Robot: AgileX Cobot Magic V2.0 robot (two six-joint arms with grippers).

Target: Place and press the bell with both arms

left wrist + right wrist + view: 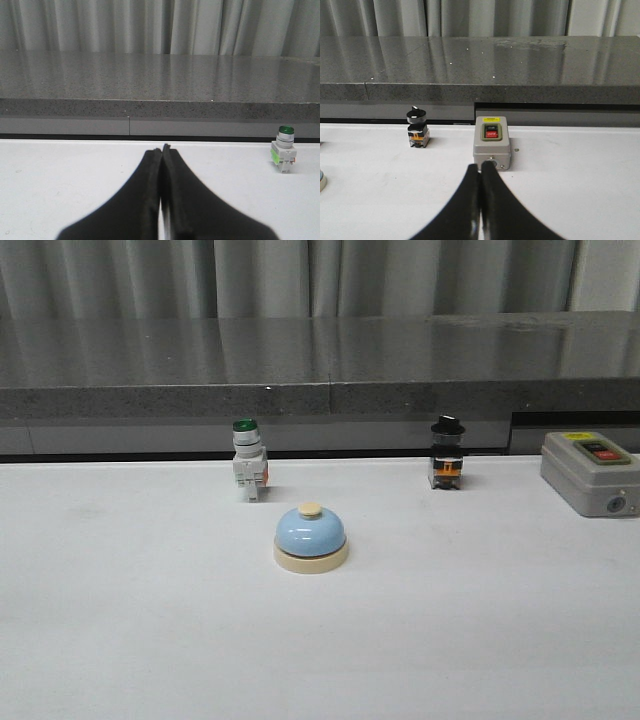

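Note:
The light-blue dome bell (311,537) with cream base and cream top button stands upright on the white table (150,640), near its middle. Only a sliver of its base shows at the edge of the right wrist view (322,181). Neither arm shows in the front view. My left gripper (162,149) is shut and empty above the table, far from the bell. My right gripper (480,167) is shut and empty, its tips high above the table, well short of the grey switch box (491,142).
A green-capped white pushbutton (248,460) stands behind the bell to the left, also in the left wrist view (283,155). A black-capped switch (446,453) stands behind to the right. The grey ON/OFF box (592,473) sits at the right edge. A dark stone ledge (320,360) runs along the back.

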